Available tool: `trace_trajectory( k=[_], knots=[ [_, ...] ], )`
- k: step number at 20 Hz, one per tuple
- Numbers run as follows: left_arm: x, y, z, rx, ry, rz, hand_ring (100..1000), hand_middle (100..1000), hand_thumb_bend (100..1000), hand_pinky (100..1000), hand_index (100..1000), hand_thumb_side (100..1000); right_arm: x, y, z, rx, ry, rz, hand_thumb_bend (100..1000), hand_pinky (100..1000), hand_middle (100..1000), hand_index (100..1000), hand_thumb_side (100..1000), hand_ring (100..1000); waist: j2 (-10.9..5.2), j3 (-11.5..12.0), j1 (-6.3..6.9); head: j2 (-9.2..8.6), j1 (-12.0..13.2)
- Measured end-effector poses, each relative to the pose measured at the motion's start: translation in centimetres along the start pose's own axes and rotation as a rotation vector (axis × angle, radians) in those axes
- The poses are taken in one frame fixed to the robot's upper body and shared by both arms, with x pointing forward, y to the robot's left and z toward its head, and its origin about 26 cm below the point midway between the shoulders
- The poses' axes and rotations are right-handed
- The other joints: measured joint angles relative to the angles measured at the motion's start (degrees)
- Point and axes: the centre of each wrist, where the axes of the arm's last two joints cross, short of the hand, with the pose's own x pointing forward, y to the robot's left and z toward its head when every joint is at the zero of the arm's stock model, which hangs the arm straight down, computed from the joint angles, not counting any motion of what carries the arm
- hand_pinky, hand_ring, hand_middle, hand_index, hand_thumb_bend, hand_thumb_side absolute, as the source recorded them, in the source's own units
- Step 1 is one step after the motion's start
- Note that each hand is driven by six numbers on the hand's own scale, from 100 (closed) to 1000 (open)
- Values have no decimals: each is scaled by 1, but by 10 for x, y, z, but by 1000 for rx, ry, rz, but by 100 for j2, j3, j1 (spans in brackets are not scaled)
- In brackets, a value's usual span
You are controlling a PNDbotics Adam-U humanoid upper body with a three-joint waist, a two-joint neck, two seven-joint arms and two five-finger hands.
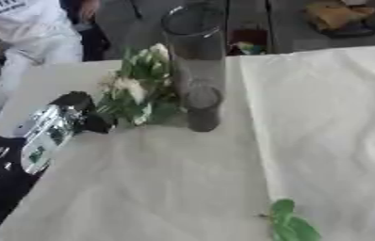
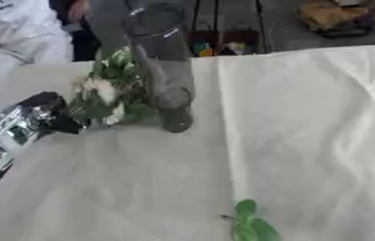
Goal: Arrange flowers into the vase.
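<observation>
- Nearest the camera, we are noting a green leafy sprig (image 1: 290,225) lying flat on the white tablecloth (image 1: 322,122) at the lower edge, well apart from everything else.
- At the far left, we are seeing the robot's left arm coming in from the lower left, black with silver parts, and its left hand (image 1: 77,109) reaching toward the flowers.
- We are reading that hand as closed on the base of the bunch, though the fingers are blurring into the stems and we cannot tell exactly how they are wrapping.
- Next, we are listing the white flowers (image 1: 138,87) with green leaves, lying tilted on the cloth with the stems in the left hand, just beside the vase and outside it.
- Right of the flowers, we are listing the tall clear glass vase (image 1: 194,66) standing upright on the cloth, its base darker, with no stems showing inside it.
- Along the right, we are noting a long fold running down the tablecloth.
- We are not finding the right hand in either view.
</observation>
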Motion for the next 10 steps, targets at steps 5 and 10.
trace_trajectory(
  k=[5,10],
  knots=[
    [4,15,16,94,-38,115,100,100,183,100,100,540,0,-1,0,-12,-4,2,100,780,586,837,1000,840,-26,43,-75,26,-207],
    [10,28,30,196,-72,207,100,100,156,100,100,548,0,-1,1,-17,-5,3,100,780,584,837,1000,840,-26,68,-135,-48,-457]
  ],
)
